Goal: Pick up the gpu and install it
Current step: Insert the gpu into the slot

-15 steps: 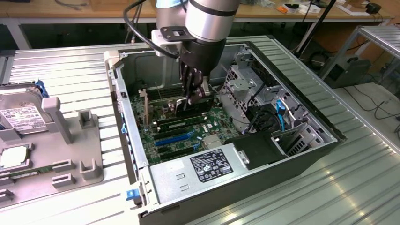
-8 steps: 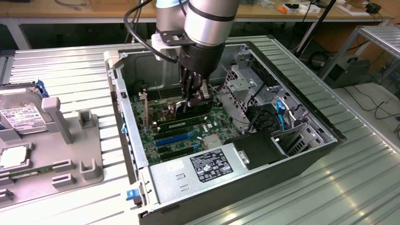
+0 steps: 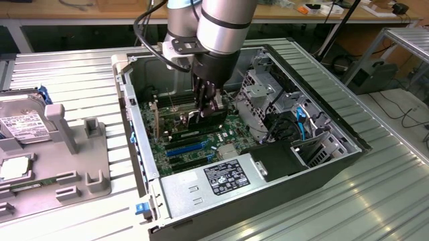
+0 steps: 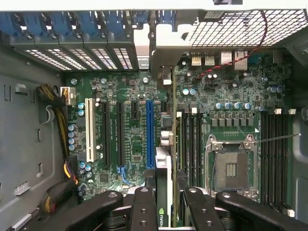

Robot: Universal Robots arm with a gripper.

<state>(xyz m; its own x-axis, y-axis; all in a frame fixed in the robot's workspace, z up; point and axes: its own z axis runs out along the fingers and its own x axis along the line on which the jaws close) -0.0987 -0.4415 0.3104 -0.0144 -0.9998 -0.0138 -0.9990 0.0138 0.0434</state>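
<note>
Green motherboard [image 4: 134, 139] — blue slot [image 4: 149, 132]

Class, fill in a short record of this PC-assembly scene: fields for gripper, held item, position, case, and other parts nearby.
gripper: gripper shut on the gpu
held item: gpu, held edge-on between the fingers
position: inside the open computer case, just above the motherboard, beside the blue slot
other parts: hard drive on the grey rack at the exterior view's left

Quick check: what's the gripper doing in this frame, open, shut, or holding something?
Gripper: shut on the gpu, holding it edge-down over the motherboard inside the open computer case.
</note>
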